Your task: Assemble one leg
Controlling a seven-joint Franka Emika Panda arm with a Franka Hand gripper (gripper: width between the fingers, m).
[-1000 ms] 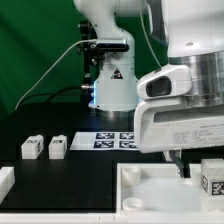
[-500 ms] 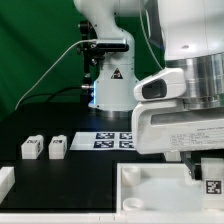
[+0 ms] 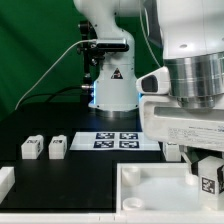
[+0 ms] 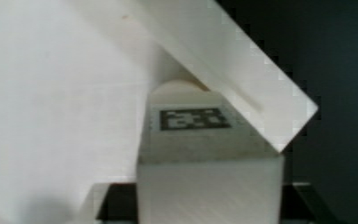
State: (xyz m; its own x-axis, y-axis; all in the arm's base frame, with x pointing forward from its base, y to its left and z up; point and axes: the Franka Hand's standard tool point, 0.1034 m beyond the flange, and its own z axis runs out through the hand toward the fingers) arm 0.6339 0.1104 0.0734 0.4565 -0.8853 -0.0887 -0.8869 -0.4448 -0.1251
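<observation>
A leg [image 3: 211, 177] is being held by the gripper [image 3: 203, 165] upright in a corner of the white tray-like piece [image 3: 150, 190].

The leg is judged light, rigid and smooth, best gripped on its flat sides. Its tag is being shown close-up in the wrist view [image 4: 190, 120]; two spare legs [image 3: 44, 147] on the worktop [image 3: 75, 170] are being shown only in the exterior view.

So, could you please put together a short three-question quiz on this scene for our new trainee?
1. True or false: the gripper is shut on a leg.
2. How many loose legs sit on the black table at the exterior view's left?
3. The marker board lies: A) in front of the robot base, B) inside the white tray-like piece, C) under the two legs.

Key: 1 true; 2 two; 3 A.
</observation>
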